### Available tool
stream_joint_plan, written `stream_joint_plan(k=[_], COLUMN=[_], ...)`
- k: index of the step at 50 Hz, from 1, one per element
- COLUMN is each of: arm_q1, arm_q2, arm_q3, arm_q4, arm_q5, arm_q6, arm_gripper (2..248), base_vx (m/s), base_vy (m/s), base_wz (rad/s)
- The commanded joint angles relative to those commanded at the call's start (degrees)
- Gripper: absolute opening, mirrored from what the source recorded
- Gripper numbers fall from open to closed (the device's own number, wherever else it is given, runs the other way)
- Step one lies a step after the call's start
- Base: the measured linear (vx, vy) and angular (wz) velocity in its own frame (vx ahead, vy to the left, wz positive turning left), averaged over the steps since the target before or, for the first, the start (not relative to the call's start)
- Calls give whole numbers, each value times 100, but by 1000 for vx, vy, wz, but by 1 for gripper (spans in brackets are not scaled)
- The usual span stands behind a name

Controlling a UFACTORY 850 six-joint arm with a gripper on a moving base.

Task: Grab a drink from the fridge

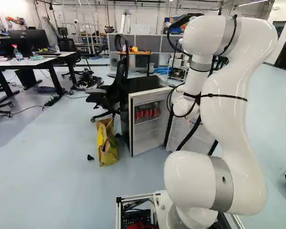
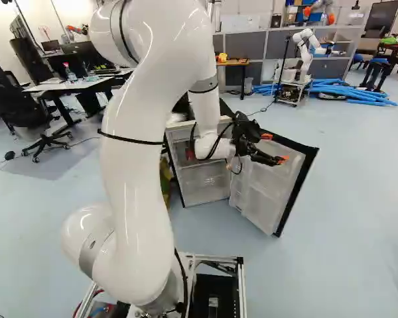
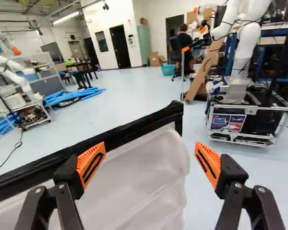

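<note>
We are holding the tool [image 3: 150, 154] spread open by the ajar fridge door [image 2: 266, 191], probably finishing access; red cans [image 1: 146, 113] are sitting inside the fridge [image 1: 145, 84], so we're needing to turn inward next.

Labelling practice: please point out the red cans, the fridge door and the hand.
Red cans [image 1: 155, 112]: left base view, one can's front.
Fridge door [image 2: 265, 191]: right base view, inner side.
Hand [image 3: 150, 146]: wrist view, at the fingertips.

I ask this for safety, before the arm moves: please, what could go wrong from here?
The open tool is close to the open fridge door; it might bump the door and swing it.

The tool points at the door, not at the red cans, so turning could catch an edge.

The cans stand close together; grasping one may knock another.
</note>
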Motion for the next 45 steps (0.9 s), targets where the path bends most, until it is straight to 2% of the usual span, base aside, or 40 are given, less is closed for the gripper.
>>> stream_joint_plan(k=[45], arm_q1=[213], arm_q2=[1191], arm_q3=[1679], arm_q4=[-2714], arm_q5=[0], arm_q6=[0], arm_gripper=[247], base_vx=[0], base_vy=[0], base_wz=[0])
